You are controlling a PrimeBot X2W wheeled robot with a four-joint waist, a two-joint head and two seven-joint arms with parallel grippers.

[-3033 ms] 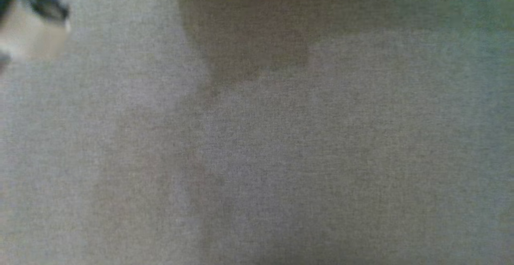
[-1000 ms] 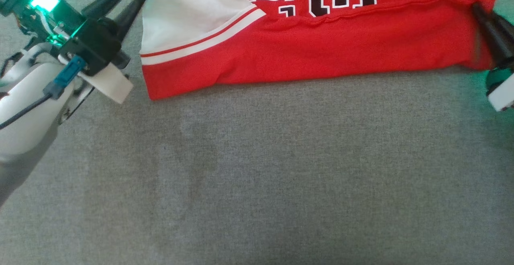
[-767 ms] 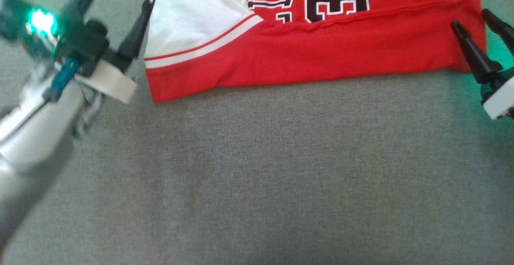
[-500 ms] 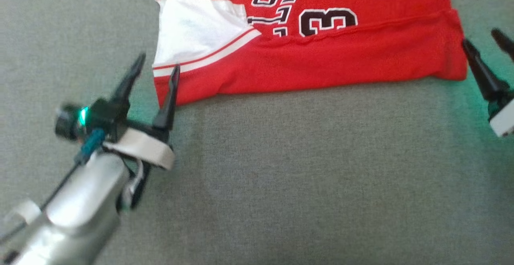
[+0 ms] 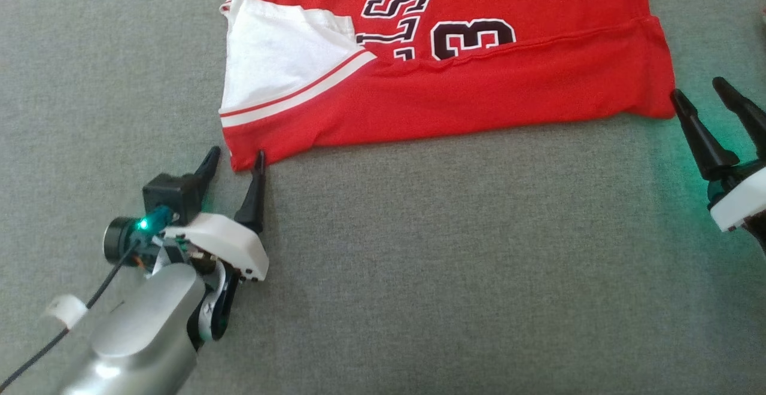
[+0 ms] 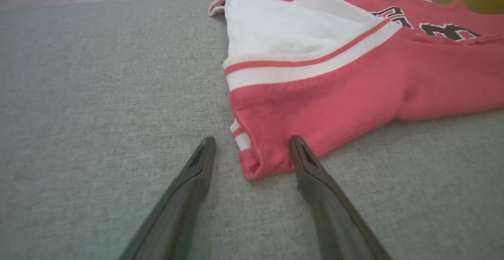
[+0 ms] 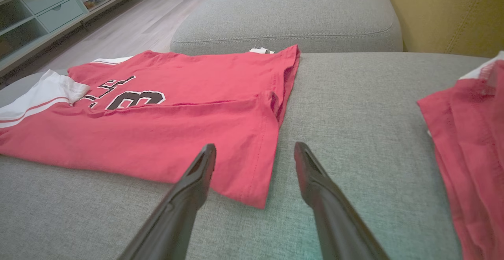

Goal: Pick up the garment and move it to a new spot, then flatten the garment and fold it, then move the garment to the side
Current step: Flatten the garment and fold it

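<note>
The garment (image 5: 455,84) is a red jersey with white sleeve panels and black numbers, lying folded once on the grey sofa cushion (image 5: 455,263). Its near fold edge runs across the top half of the head view. My left gripper (image 5: 234,160) is open at the garment's near left corner (image 6: 256,161), one finger on each side of that corner. My right gripper (image 5: 699,91) is open beside the near right corner (image 7: 256,197), with nothing held. The jersey (image 7: 165,118) lies flat in the right wrist view too.
Another red cloth (image 7: 472,149) lies to the right of the garment on the same cushion. A second grey cushion (image 7: 287,12) and a yellow backrest (image 7: 445,8) stand beyond. Wooden floor (image 7: 134,27) and a drawer unit (image 7: 43,8) are off the sofa's left end.
Both grippers opened and let go of the garment's edge, which now lies on the cushion. Both arms drew back toward me to the near corners. The head camera also shifted.
</note>
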